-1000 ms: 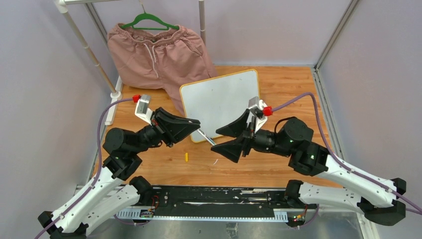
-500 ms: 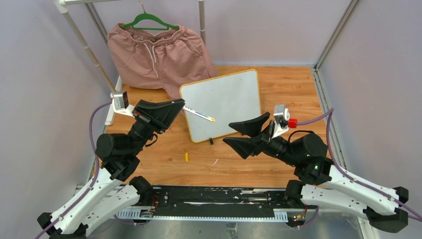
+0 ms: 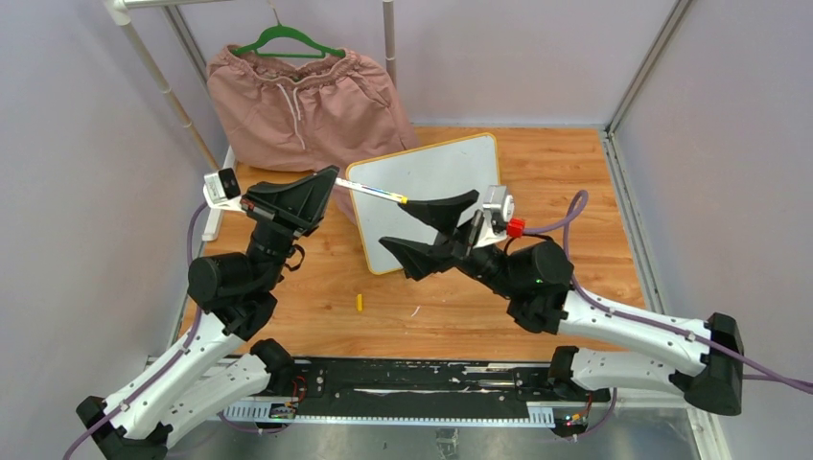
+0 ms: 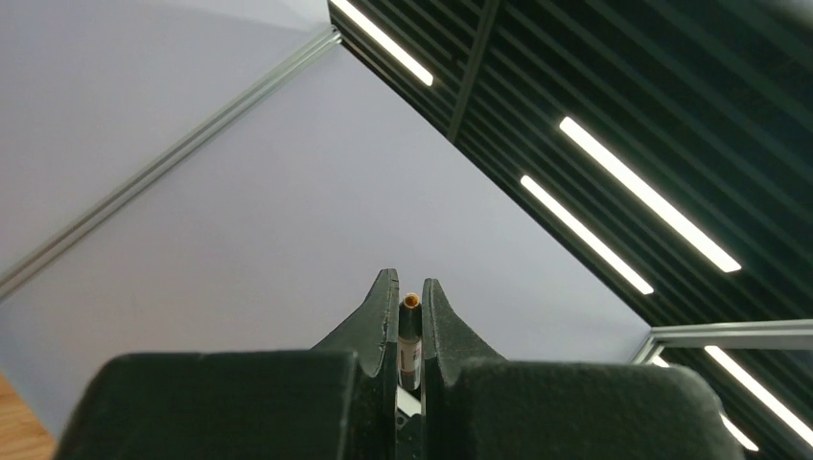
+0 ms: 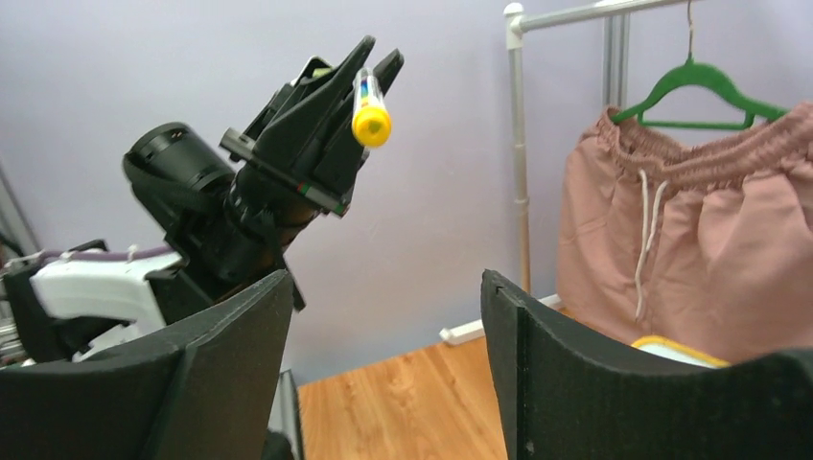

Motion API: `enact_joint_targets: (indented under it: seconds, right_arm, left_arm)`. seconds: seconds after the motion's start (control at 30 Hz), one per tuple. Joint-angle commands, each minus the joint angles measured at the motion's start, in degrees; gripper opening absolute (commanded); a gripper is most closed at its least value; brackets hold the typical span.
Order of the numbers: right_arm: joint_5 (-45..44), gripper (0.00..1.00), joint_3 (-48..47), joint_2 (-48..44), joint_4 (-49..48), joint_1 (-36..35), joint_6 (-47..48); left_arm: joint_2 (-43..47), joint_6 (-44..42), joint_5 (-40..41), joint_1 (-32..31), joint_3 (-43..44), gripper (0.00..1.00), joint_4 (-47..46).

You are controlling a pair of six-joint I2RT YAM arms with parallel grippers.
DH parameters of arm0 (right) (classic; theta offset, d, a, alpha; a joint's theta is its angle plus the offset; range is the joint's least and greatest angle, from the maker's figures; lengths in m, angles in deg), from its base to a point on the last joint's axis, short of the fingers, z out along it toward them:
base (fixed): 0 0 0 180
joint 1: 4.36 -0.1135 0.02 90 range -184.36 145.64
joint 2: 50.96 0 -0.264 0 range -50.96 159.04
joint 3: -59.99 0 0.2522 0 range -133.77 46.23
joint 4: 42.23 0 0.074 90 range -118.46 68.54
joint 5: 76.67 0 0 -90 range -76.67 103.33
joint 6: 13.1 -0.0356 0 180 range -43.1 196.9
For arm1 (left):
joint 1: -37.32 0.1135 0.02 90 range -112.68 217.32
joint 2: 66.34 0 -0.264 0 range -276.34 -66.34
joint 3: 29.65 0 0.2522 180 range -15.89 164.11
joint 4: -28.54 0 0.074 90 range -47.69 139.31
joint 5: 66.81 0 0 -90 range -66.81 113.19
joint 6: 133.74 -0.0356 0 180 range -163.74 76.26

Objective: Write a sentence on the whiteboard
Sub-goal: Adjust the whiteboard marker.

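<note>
The whiteboard (image 3: 451, 165) lies on the wooden surface (image 3: 575, 172), toward its back. Over the board's near-left part the right hand (image 3: 395, 223) gapes wide, holding nothing. The left hand (image 3: 328, 182) is clamped on a marker (image 3: 374, 191) raised above the board's left edge.

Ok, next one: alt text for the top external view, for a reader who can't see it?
The left pincer holds a marker over a yellow-framed whiteboard on a wooden table, back end pointing toward the open right pincer. Pink shorts hang on a green hanger behind; a small yellow piece lies on the table.
</note>
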Motion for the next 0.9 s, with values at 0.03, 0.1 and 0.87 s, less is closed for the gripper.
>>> enact_joint_targets:
  seconds: [0.03,0.1,0.87]
  right_arm:
    - [-1.98,0.77,-8.11,6.28,-10.21,-1.39,4.85]
    - [-1.93,0.77,-10.35,7.66,-9.23,-1.39,4.09]
    - [-2.77,0.53,-21.59,13.88,-0.8,-1.12,-1.68]
  left_arm:
    - [0.08,1.65,2.0,-0.14,2.25,0.0,-3.11]
    - [0.39,1.28,2.09,-0.14,2.08,0.0,-3.09]
    - [0.18,-0.33,1.08,-0.18,1.86,0.0,-2.96]
